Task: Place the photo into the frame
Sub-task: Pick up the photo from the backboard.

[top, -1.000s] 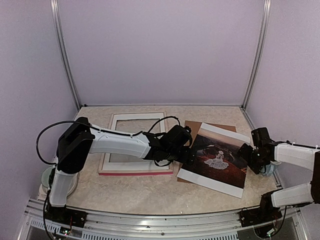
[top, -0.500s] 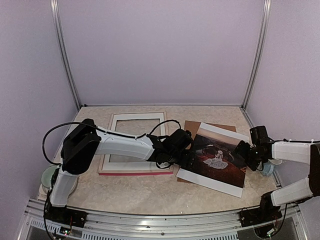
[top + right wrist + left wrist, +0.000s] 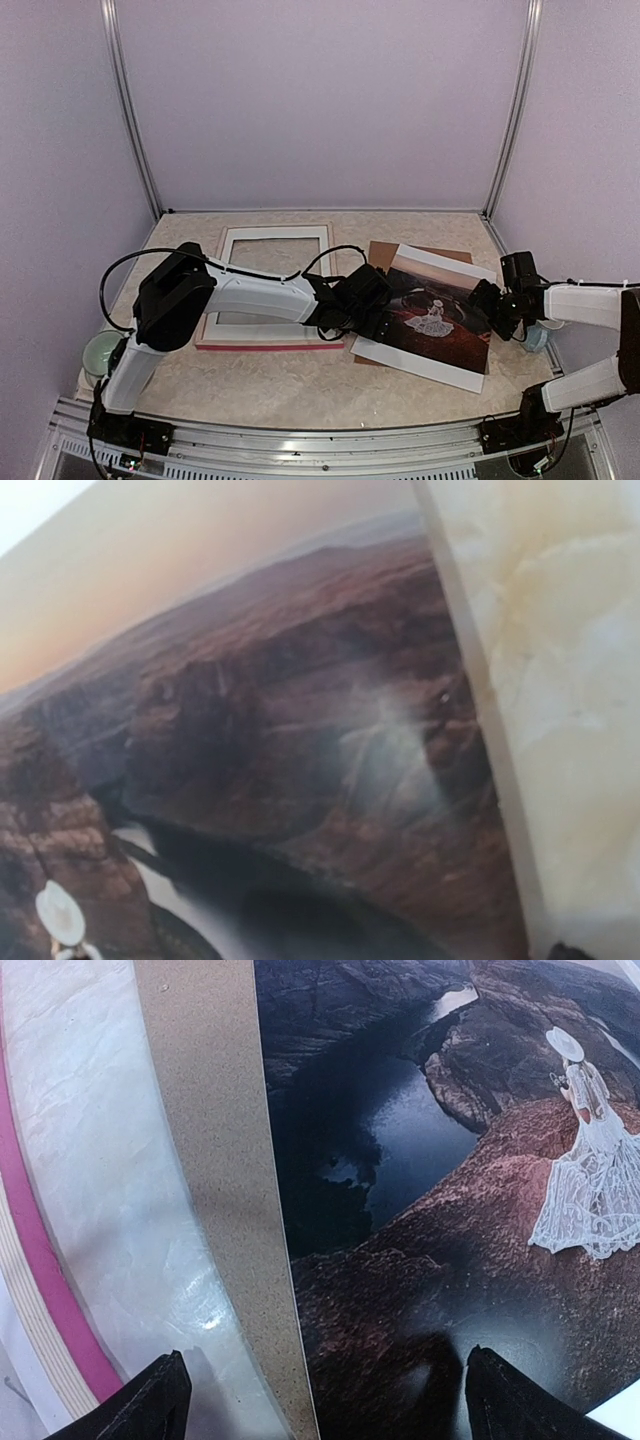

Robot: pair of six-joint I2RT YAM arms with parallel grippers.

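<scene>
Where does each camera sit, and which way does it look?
Top external: above, behind both arms, which show; looks down on the beige table.
Left wrist: on left arm, down at the large dark canyon photo; black fingertips show.
Right wrist: on right arm, close over that photo; barely a fingertip.
All share the photo.

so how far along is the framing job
Done: nothing yet; the frame lies empty. In hand: the left gripper and right gripper, both open, sit at opposite edges of the photo beside the frame, neither gripping. Left: lift it into the frame.
</scene>
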